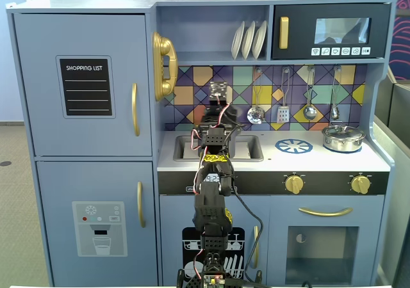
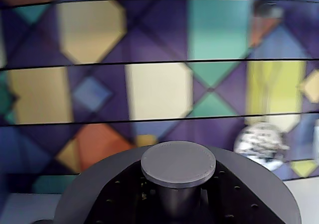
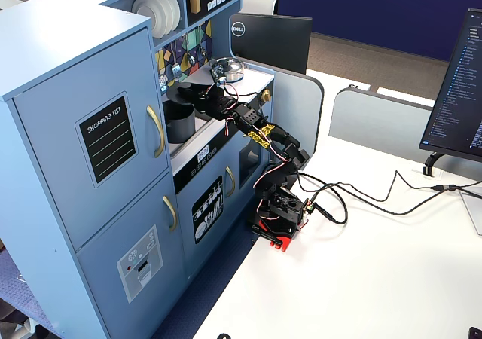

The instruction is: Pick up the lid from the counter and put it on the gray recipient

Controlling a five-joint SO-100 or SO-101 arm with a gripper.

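In a fixed view from the front, the arm (image 1: 211, 192) is reaching up from the bottom edge over the toy kitchen's sink (image 1: 218, 148), and its own body is hiding the jaws and whatever they are carrying. A small silver pot (image 1: 343, 137) is sitting on the counter at right, well apart from the arm.

In the wrist view, the lid (image 2: 179, 194) is filling the lower frame, a dark gray disc with its round knob (image 2: 178, 163) facing the camera, in front of the coloured tile backsplash (image 2: 149, 84). The gripping parts themselves are showing here on both sides of the knob.

In a fixed view from the side, the gripper (image 3: 197, 96) is holding the lid (image 3: 188, 94) roughly level, jaws closed on it, just above the gray recipient (image 3: 178, 120), which is standing in the sink area. The arm's base (image 3: 277, 222) is standing on the white bench (image 3: 376, 271).
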